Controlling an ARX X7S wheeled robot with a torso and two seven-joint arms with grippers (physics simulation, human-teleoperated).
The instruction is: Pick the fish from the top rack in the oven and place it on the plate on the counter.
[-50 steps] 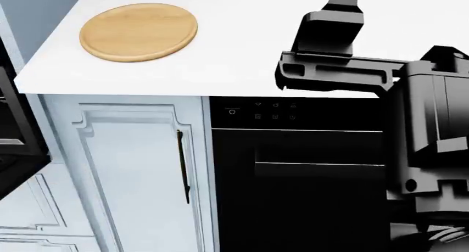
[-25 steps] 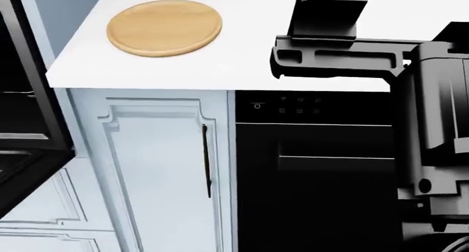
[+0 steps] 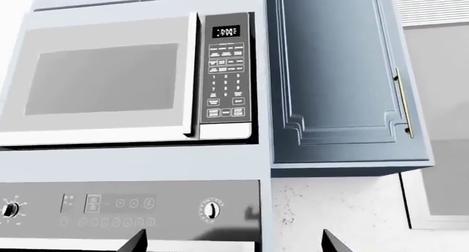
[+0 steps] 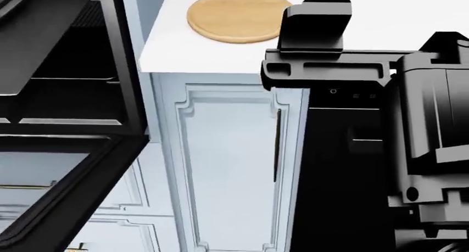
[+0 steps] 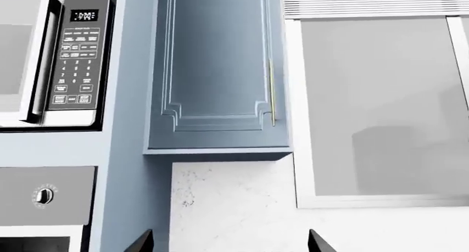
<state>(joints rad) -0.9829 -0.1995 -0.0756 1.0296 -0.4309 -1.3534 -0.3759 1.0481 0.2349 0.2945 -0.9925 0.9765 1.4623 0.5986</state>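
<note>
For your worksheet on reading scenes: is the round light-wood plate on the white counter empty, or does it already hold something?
Empty as far as visible: the round light-wood plate shows bare grain, though a black robot arm covers its right edge.

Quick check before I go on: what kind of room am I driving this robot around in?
A home kitchen, by the look of it. A microwave is built in above an oven control panel, panelled cabinet doors sit under a white counter, and a wooden plate rests on that counter.
</note>
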